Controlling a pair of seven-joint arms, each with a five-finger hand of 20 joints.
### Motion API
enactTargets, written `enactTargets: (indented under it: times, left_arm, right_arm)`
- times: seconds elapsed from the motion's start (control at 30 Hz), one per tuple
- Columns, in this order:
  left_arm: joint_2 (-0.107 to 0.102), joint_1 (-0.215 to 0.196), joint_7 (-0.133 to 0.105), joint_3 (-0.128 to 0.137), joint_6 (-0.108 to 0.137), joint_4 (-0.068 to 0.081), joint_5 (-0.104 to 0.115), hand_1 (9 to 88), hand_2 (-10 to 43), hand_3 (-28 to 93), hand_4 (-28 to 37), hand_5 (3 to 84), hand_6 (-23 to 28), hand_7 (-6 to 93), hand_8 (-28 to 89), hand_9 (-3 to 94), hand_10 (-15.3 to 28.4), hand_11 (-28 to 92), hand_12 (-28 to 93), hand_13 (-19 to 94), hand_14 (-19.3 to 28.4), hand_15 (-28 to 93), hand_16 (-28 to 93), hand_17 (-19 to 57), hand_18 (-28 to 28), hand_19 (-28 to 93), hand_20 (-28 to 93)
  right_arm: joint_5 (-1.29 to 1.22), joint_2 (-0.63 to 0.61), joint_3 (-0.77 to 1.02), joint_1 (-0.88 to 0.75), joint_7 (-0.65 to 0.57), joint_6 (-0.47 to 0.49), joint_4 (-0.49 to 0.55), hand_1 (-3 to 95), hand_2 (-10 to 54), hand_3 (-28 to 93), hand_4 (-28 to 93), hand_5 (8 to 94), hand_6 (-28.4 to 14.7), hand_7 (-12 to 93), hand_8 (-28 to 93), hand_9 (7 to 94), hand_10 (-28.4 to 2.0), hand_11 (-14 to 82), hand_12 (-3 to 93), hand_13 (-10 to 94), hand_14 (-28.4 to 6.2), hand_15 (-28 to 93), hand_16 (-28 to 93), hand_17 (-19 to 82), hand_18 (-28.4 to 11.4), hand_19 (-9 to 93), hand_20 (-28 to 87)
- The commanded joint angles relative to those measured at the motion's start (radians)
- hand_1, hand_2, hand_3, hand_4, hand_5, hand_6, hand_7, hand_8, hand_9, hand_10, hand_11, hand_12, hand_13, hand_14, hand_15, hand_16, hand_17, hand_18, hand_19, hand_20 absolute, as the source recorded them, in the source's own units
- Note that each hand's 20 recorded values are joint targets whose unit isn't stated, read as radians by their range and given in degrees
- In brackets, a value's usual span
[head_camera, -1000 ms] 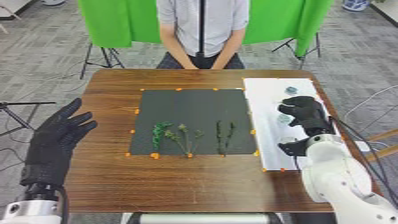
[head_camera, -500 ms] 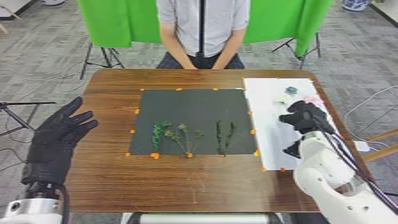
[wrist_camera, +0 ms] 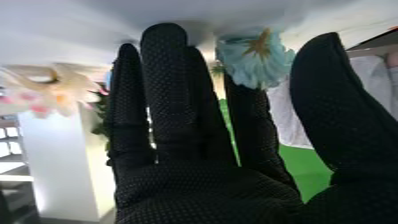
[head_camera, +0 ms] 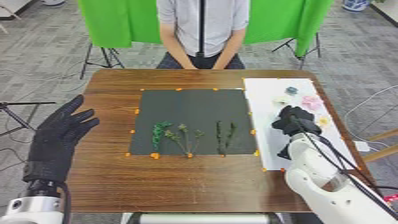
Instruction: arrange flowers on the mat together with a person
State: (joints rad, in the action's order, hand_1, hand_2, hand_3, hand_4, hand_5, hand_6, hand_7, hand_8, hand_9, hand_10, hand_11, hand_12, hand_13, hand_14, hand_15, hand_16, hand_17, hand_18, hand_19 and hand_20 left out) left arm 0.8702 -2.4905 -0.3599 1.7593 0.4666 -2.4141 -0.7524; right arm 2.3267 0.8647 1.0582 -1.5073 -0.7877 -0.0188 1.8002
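Green sprigs [head_camera: 157, 135] lay on the mat [head_camera: 191, 107]; blue [head_camera: 291, 90], pink [head_camera: 311, 102], pale [head_camera: 282, 101] and yellow [head_camera: 323, 121] flowers on the white sheet [head_camera: 265, 87]. The right hand [head_camera: 293, 121], fingers straight, had a teal flower [wrist_camera: 256, 60] between fingers and thumb. The left hand [head_camera: 60, 132] was relaxed. The right had shifted leftward, baring the yellow flower.

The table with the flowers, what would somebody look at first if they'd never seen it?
Probably the bright green cloth hanging beyond the table. Next, maybe the black left robot hand at the left edge and the right robot hand over the white sheet. A pink flower stands out on that sheet too.
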Motion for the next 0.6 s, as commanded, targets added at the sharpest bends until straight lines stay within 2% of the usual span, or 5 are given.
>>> enactTargets:
  times: [0.03, 0.23, 0.4, 0.43, 0.6]
  left_arm:
    - [-0.008, -0.007, 0.007, -0.006, 0.004, 0.005, 0.006, 20.2, 7.6, 78, -28.3, 34.7, 7.3, 14.2, -10, 32.4, 19.4, 26, 9, 22, 26.4, 55, -12, -11.1, 20.8, 48, 9]
    - [-0.019, -0.017, -0.007, 0.001, 0.007, -0.002, 0.008, 20.2, 7.6, 78, -28.3, 34.8, 7.3, 14.1, -10, 32.5, 19.4, 26, 9, 22, 26.3, 55, -12, -11.1, 20.8, 48, 9]
    - [-0.027, -0.03, -0.004, 0.023, 0.004, -0.019, -0.002, 20.2, 7.5, 78, -28.3, 34.8, 7.2, 14.0, -10, 32.5, 19.5, 27, 9, 22, 26.4, 55, -12, -11.1, 20.8, 48, 9]
    - [-0.035, -0.052, -0.025, 0.035, 0.013, -0.029, 0.005, 20.2, 7.5, 78, -28.3, 34.7, 7.2, 14.0, -10, 32.5, 19.5, 27, 9, 22, 26.4, 55, -12, -11.1, 20.8, 48, 9]
    - [-0.044, -0.017, -0.024, 0.033, -0.004, -0.033, -0.008, 20.4, 7.6, 77, -28.3, 34.7, 7.2, 14.0, -10, 32.5, 19.5, 26, 9, 22, 26.4, 55, -12, -11.1, 20.8, 48, 9]
  right_arm:
    - [0.098, 0.001, -0.069, 0.036, -0.03, -0.01, -0.038, 44.8, -8.8, 72, -28, 62.5, 2.6, 21, -10, 65.3, -12.4, 23.7, 15.3, 65, -8.7, 62, 10, 27, -17.8, 75, 10]
    - [0.133, -0.008, -0.084, 0.019, -0.048, -0.098, -0.047, 57.3, -9.5, 63, -28, 78.7, 4.0, 24, 0, 87.4, -6.1, 13.4, 35.5, 76, -3.7, 56, 22, 32, -15.0, 78, 8]
    - [0.102, 0.003, -0.06, -0.004, -0.037, -0.174, 0.02, 58.6, -9.5, 63, -28, 81.1, 3.9, 23, 0, 90.0, -5.1, 17.1, 37.5, 79, -3.5, 58, 21, 34, -14.7, 80, 9]
    - [0.077, 0.013, -0.082, 0.025, -0.016, -0.194, 0.032, 58.6, -9.5, 63, -28, 81.3, 3.8, 23, 0, 90.1, -5.1, 17.7, 37.5, 79, -3.4, 58, 20, 34, -14.6, 80, 9]
    - [0.05, 0.067, -0.224, 0.163, 0.062, -0.244, 0.094, 59.0, -9.5, 64, -28, 81.7, 3.4, 22, 1, 90.3, -5.1, 19.8, 37.8, 80, -3.2, 60, 20, 34, -14.7, 81, 9]
